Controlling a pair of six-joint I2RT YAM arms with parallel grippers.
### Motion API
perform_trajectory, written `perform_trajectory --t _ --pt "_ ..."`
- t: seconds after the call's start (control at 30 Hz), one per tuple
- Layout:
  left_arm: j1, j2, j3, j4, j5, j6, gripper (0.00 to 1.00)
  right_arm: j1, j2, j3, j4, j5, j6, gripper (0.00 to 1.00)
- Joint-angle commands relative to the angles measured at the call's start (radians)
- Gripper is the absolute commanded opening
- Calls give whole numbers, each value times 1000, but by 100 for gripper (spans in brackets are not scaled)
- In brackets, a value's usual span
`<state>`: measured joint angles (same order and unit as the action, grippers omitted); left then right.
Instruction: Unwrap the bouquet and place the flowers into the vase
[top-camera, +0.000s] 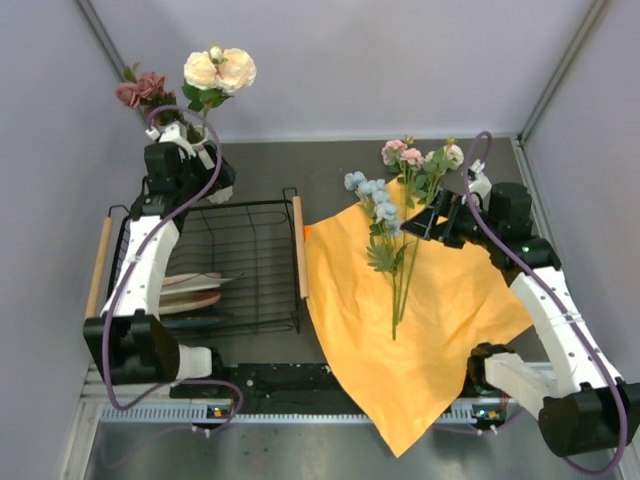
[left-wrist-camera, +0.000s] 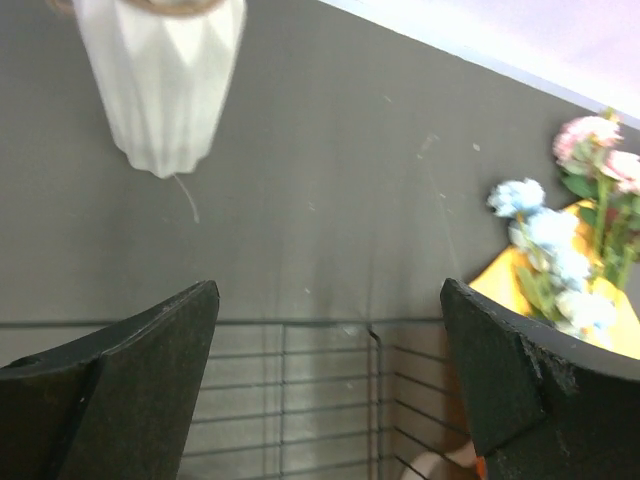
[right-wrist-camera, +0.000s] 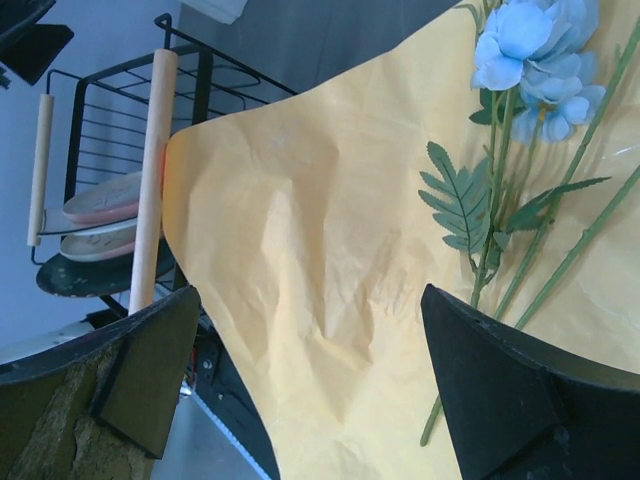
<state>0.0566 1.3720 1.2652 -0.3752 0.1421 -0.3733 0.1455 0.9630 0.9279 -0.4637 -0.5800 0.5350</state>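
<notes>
- At the upper left of the frame, a tall white ribbed vase is seen standing on the dark grey table. Cream roses and a mauve rose on leafy stems are already stood in it.
- The left claw is held just in front of that vase, above the far edge of a black wire dish rack. Its fingers are spread wide apart and nothing is gripped between them.
- In the middle of the top view, the bright orange paper wrap is laid open on the table, with its lower corner reaching past the near edge.
- On the paper are laid pale blue hydrangea-like clusters and small pink roses. The heads are turned toward the top of the frame and the long green stems toward the bottom.
- The right claw is held over the upper right part of the paper, just beside the stems. Its fingers are wide apart and nothing is held.
- Pale plates are seen in the lower left part of the rack.
</notes>
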Motion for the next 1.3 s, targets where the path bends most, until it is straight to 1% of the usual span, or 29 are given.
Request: perform_trajectory --t 0.0,0.1,0.13,0.2,0.23,0.3,0.33,0.4,0.43,0.47,0.5,0.53,0.6,0.63,0.67,0.73,0.77,0.87,0.9,0.97,1.0,1.03,1.1,1.13,1.27 --pt "-1 -145 -72 70 183 -62 99 -4 23 -17 17 -14 -17 93" --pt "-38 -195 -148 123 301 -107 98 -6 37 -27 19 12 -17 91" --pt "-81 -217 -164 134 326 -116 98 -4 42 -31 17 19 -17 90" --pt "-132 -238 -194 165 359 -124 97 -4 52 -35 17 45 -20 89" --pt "-197 -257 -199 174 366 -124 97 -4 55 -43 17 55 -20 88" --pt "-273 -271 -201 191 364 -119 95 -6 63 -52 17 100 -20 86" --pt "-343 -284 -202 200 364 -118 95 -6 75 -58 17 114 -21 86" --pt "-409 -300 -220 225 353 -125 95 -6 91 -66 17 152 -23 83" --pt "-466 -312 -233 269 356 -148 95 -4 108 -75 19 161 -26 81" --pt "-489 -315 -259 291 366 -165 94 -6 118 -75 20 183 -26 77" --pt "-512 -320 -271 315 367 -182 93 -4 131 -77 23 199 -24 76" --pt "-558 -318 -283 355 370 -212 93 -6 144 -74 23 222 -18 75" --pt "-603 -309 -296 366 373 -225 92 -27 175 -67 37 287 14 72" --pt "-650 -294 -293 366 361 -222 91 -41 186 -67 58 296 31 70" --pt "-672 -283 -279 396 358 -217 91 -53 212 -70 81 299 48 64" --pt "-730 -242 -260 397 363 -197 89 -90 247 -58 144 299 92 59" --pt "-747 -228 -239 397 364 -190 89 -102 303 -48 157 304 108 58" --pt "-797 -176 -207 394 361 -191 87 -126 406 24 198 322 112 58" --pt "-807 -160 -199 395 361 -197 87 -130 487 50 200 322 109 58" --pt "-824 -148 -184 395 367 -202 86 -141 563 130 207 319 99 55" --pt "-828 -145 -181 394 369 -197 86 -141 636 179 211 319 94 54" --pt "-831 -145 -179 391 369 -196 86 -168 667 204 209 313 91 48" --pt "-833 -154 -178 378 360 -185 86 -179 733 242 229 287 76 46" --pt "-833 -156 -178 380 353 -181 86 -179 794 279 234 263 69 45" --pt "-833 -159 -167 317 338 -156 85 -179 899 333 260 198 48 39"
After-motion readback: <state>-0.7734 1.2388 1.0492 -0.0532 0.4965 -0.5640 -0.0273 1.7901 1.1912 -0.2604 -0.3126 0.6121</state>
